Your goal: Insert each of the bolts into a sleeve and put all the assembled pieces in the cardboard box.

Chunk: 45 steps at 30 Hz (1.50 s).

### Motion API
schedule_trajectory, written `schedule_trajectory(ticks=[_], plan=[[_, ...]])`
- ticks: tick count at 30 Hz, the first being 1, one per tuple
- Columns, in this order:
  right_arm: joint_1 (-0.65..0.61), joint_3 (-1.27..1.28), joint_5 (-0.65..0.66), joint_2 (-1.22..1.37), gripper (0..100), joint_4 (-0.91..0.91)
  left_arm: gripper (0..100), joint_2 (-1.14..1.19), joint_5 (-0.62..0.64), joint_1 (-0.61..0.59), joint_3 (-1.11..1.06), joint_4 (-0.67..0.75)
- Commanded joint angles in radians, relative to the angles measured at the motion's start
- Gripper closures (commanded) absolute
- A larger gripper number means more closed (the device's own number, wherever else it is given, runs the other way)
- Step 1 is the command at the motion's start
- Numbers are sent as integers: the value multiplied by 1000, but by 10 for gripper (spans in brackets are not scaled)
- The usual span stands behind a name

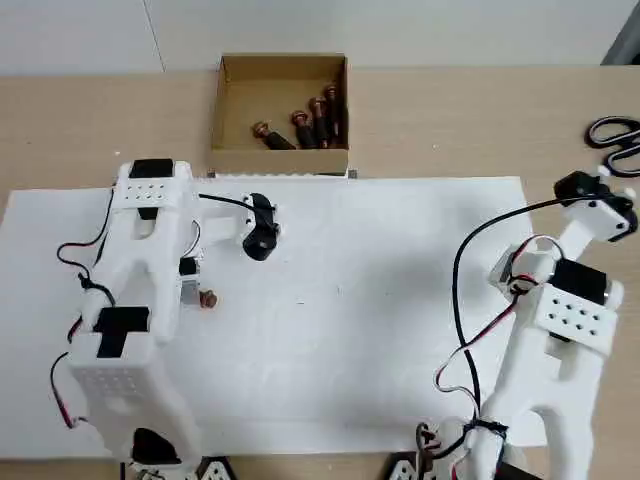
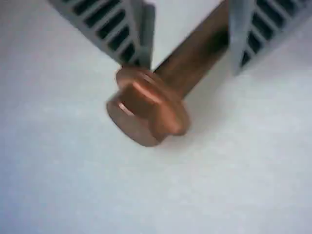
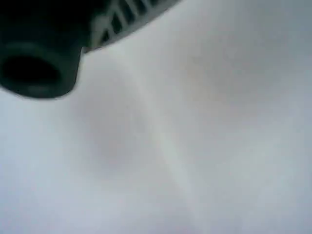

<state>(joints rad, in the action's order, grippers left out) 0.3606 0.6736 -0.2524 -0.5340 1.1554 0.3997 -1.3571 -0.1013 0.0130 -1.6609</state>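
A copper bolt point(image 2: 151, 105) with a flanged head lies on the white sheet point(image 1: 380, 300), and it also shows in the high view as the bolt point(image 1: 208, 298) at mid-left. My left gripper point(image 2: 187, 63) is open around its shaft, one ribbed finger on each side. In the high view the left gripper point(image 1: 189, 285) sits just left of the bolt head. A black sleeve point(image 3: 36, 68) with an open bore is held in my right gripper point(image 1: 512, 268), low over the sheet's right edge. One ribbed finger point(image 3: 124, 17) shows beside the sleeve.
The cardboard box point(image 1: 228, 100) stands beyond the sheet's far edge and holds several assembled copper-and-black pieces point(image 1: 305, 125). Scissors point(image 1: 615, 140) lie on the bare table at far right. The sheet's middle lies between the two arms.
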Motion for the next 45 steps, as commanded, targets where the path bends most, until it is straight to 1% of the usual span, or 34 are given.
schedule_trajectory(ticks=[1, 7, 12, 18, 21, 25, 29, 32, 36, 41, 45], plan=[[8, -14, 8, -41, 995, -12, 896, 20, -443, 3, 41, -14], [8, -14, 8, -41, 995, -12, 908, 48, -443, 5, 38, -20], [8, -14, 8, -42, 995, -12, 997, 48, -443, 18, 36, -20], [7, -15, 6, -42, 996, -12, 994, 43, -440, 35, 93, -92], [7, -44, 6, -44, 996, 10, 994, 35, -393, 43, 137, -92], [-4, -141, 6, -44, 996, 93, 994, -63, -334, 51, 170, -92], [-99, -218, 6, -44, 996, 191, 994, -204, -288, 71, 134, -92], [-196, -269, 5, -44, 996, 266, 994, -287, -183, 97, 119, -91], [-302, -341, 5, -68, 996, 371, 994, -374, 49, 137, 119, -78], [-410, -364, 9, -211, 996, 437, 994, -505, 379, 169, 120, -41], [-518, -361, 9, -315, 996, 475, 994, -647, 723, 207, 120, -41]])
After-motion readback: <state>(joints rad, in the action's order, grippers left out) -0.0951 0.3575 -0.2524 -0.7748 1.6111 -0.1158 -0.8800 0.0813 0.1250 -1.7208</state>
